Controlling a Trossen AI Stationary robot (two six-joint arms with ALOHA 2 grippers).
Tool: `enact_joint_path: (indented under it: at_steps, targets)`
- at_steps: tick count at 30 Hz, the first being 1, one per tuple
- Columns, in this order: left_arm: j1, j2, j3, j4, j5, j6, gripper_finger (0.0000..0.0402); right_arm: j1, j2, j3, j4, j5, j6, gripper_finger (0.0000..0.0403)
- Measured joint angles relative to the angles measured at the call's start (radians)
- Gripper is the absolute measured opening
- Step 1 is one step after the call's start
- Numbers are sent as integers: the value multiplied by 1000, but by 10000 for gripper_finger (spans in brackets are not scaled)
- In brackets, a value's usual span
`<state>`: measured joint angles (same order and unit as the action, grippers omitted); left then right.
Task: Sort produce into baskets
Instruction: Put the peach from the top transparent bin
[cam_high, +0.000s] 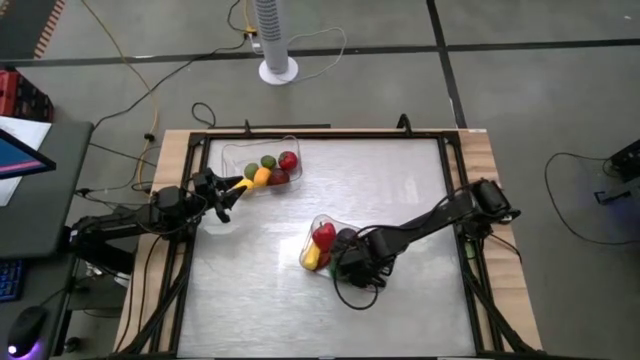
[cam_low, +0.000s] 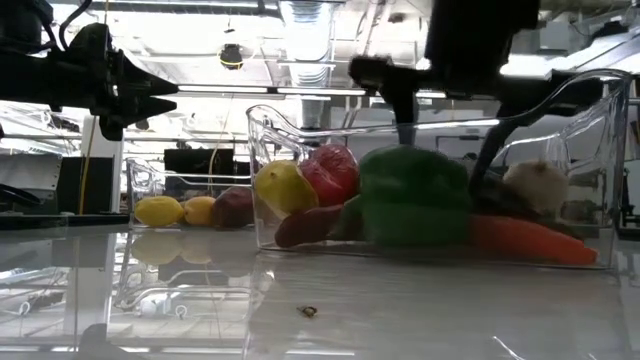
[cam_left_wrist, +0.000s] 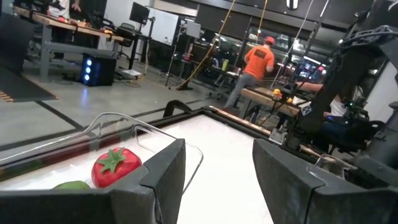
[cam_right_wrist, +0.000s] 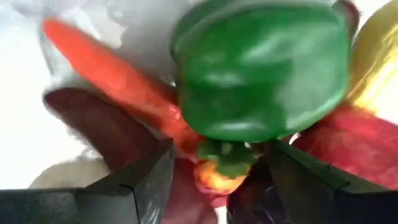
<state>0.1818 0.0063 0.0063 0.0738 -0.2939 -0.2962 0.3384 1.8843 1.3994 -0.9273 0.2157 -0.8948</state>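
A green pepper lies in the near clear basket at the middle of the desk, packed in with an orange carrot, a red round piece, a yellow piece, a dark purple piece and a pale round one. In the right wrist view the pepper sits just ahead of the right tool, whose two dark fingers stand apart on either side of the pepper's stem end, released and gripping nothing. In the high view this tool reaches down into the right end of that basket, covering most of what lies there; only the red piece, the yellow one, a dark red one and a dark round one show beside it.

The second basket stands near the desk's far left corner, well apart from the first. It holds a red tomato-like piece, a green one, an olive-green one, a dark red one, an orange one and a yellow one.

The left tool hovers above the desk just beside this basket's left end. Its fingers are spread wide and empty, with the red tomato-like piece visible past them.

Beyond the desk, a person in an orange shirt stands in the room.
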Motion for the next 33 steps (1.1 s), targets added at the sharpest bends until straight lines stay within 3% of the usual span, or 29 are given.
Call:
enact_joint_path:
  at_steps: [5,16,24,33]
  targets:
    - [0,0,0,0,1,0,174,-21,3,-2,-18,-10,10,249]
    - [0,0,0,0,0,0,174,-22,26,-12,-58,-23,7,104]
    - [0,0,0,0,0,0,174,-19,27,23,-80,-3,99,105]
    - [0,0,0,0,0,0,174,-25,2,176,-169,-1,135,107]
